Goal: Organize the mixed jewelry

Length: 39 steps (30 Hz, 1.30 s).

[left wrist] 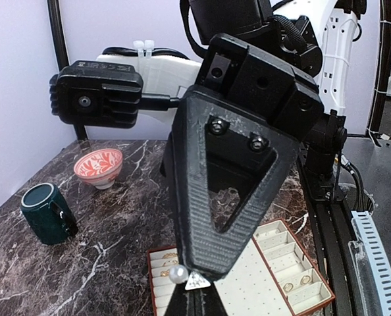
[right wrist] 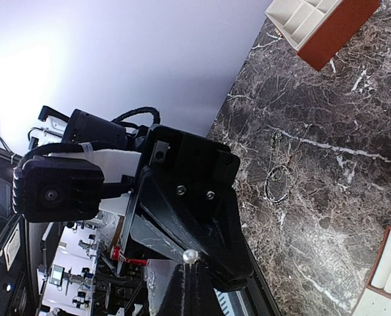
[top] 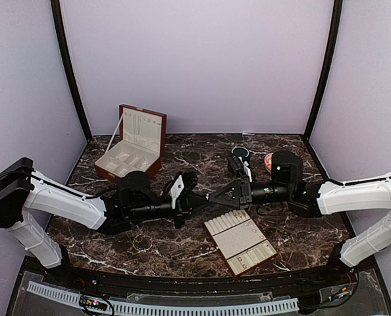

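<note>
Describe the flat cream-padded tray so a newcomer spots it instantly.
On the dark marble table, look at the near side, right of centre. The flat cream-padded tray lies there, angled, with a red-brown frame. Unlike the red-brown wooden box at far left, it has no upright lid.

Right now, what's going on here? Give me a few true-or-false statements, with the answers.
1. The wooden box stands open. True.
2. The mug is red. False: it is dark green; the bowl is red-patterned.
3. The left gripper and right gripper meet tip to tip above the table. True.
4. The tray sits inside the box. False: it lies on the table, apart from it.
5. A thin bangle lies on the bare table. True.
</note>
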Motion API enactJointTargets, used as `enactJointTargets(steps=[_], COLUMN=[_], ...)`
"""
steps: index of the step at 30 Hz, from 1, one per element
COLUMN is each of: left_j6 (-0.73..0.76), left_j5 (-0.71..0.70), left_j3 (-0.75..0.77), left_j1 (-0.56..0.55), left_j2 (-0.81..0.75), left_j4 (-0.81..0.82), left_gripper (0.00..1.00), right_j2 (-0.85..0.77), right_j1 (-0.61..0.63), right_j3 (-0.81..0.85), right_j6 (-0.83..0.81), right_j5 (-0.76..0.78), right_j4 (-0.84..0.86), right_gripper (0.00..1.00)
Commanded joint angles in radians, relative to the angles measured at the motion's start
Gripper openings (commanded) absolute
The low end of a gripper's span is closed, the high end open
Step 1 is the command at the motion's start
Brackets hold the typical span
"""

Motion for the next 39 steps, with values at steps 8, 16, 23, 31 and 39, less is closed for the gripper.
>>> enactJointTargets(steps=[8,16,23,31,39], left_j6=[-0.008,0.008,0.005,0.006,0.003], left_j5=[-0.05,-0.124,-0.141,-0.125,-0.118], left_j3=[0.049,0.152,0.218,0.238,0.246], left_j1=[-0.004,-0.004,-0.005,-0.007,-0.017], left_j2=[-0.038,-0.034,-0.01,0.014,0.022], left_j4=[-0.158,-0.492,-0.642,-0.67,-0.675], left_gripper=[0.0,0.0,0.0,0.0,0.0], right_j2=[-0.04,-0.07,0.01,0.067,0.107], right_j1=[-0.025,-0.02,0.035,0.074,0.093], right_j3=[0.007,0.131,0.231,0.279,0.303], right_j6=[-0.092,-0.256,-0.287,-0.292,-0.298], right_j5=[0.053,0.271,0.365,0.378,0.379], right_j4=[-0.137,-0.507,-0.632,-0.617,-0.589], right_gripper=[0.29,0.39,0.35,0.35,0.3])
